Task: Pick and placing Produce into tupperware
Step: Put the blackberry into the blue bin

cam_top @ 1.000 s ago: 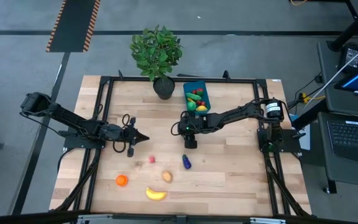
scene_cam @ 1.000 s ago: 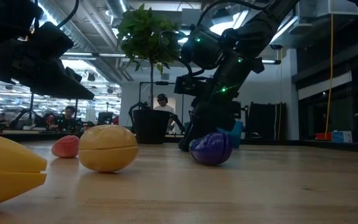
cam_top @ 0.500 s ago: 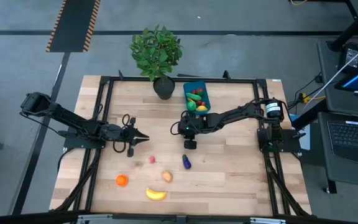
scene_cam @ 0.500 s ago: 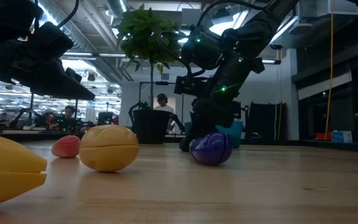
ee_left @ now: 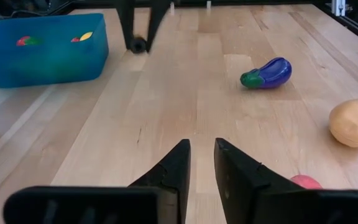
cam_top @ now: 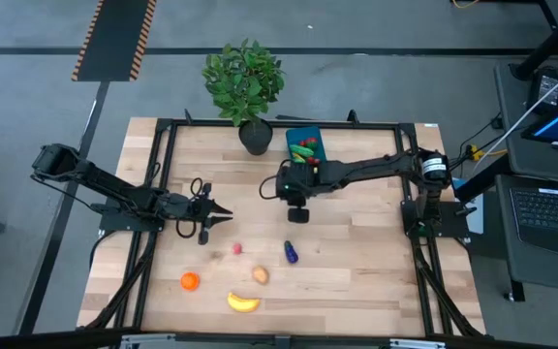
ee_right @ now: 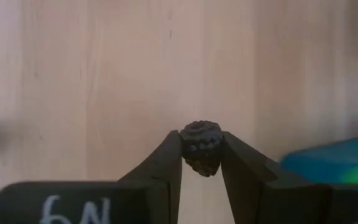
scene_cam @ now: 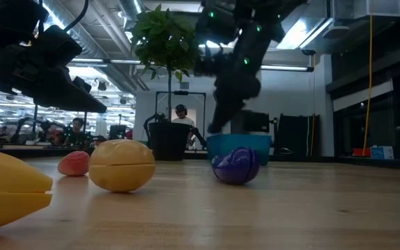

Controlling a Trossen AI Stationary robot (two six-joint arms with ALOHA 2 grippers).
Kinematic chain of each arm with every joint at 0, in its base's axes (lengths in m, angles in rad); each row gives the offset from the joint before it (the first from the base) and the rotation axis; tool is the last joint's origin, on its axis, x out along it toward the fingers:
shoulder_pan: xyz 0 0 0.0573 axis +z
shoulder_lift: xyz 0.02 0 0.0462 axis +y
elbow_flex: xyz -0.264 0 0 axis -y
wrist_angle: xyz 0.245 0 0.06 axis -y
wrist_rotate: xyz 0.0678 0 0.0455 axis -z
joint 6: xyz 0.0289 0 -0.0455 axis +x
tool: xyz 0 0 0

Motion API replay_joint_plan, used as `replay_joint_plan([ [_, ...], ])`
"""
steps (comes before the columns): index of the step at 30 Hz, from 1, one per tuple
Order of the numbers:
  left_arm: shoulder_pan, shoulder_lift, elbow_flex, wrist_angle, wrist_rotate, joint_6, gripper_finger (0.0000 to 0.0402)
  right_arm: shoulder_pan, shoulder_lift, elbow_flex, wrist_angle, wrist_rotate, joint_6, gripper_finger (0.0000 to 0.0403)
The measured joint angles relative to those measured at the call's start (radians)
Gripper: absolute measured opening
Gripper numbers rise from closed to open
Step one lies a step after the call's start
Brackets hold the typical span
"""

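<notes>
Above the table [cam_top: 356,262] — right fingers [ee_right: 166,163] clamp a dark berry [ee_right: 200,147]; left fingers [ee_left: 174,167] slightly apart.

A dark bumpy berry [ee_right: 201,147] hangs pinched above the table beside the blue tupperware [cam_top: 307,147].

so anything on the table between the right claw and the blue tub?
Nothing. In the high view, bare wood separates the right claw, shut on a dark berry, from the tupperware.

A pale wooden table [cam_top: 356,262] is carrying a blue plastic tub [cam_top: 308,145], a potted plant [cam_top: 245,87], purple eggplant [cam_top: 291,254], tan potato [cam_top: 260,275], orange [cam_top: 190,281] and yellow banana [cam_top: 243,302].
</notes>
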Motion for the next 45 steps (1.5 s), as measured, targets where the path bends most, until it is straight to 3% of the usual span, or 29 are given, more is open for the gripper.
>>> replay_joint_plan([
  [17,0.000,0.000,0.000,-0.009,0.000,0.000,0.0050,-0.025,-0.018,0.060,-0.031,-0.003,0.027,0.0094],
  [26,0.000,0.000,0.000,-0.009,0.000,0.000,0.0029,-0.052,-0.111,0.046,-0.108,-0.001,0.027,0.0093],
  [33,0.000,0.000,0.000,-0.009,0.000,0.000,0.0016,-0.063,-0.310,-0.199,0.101,-0.001,0.052,0.0094],
  [39,0.001,0.000,0.000,-0.003,0.000,0.000,0.0006,-0.067,-0.563,-0.489,0.396,-0.001,0.074,0.0093],
  [45,0.001,0.000,0.000,-0.002,0.000,0.000,0.0001,-0.071,-0.800,-0.732,0.576,-0.032,0.076,0.0093],
])
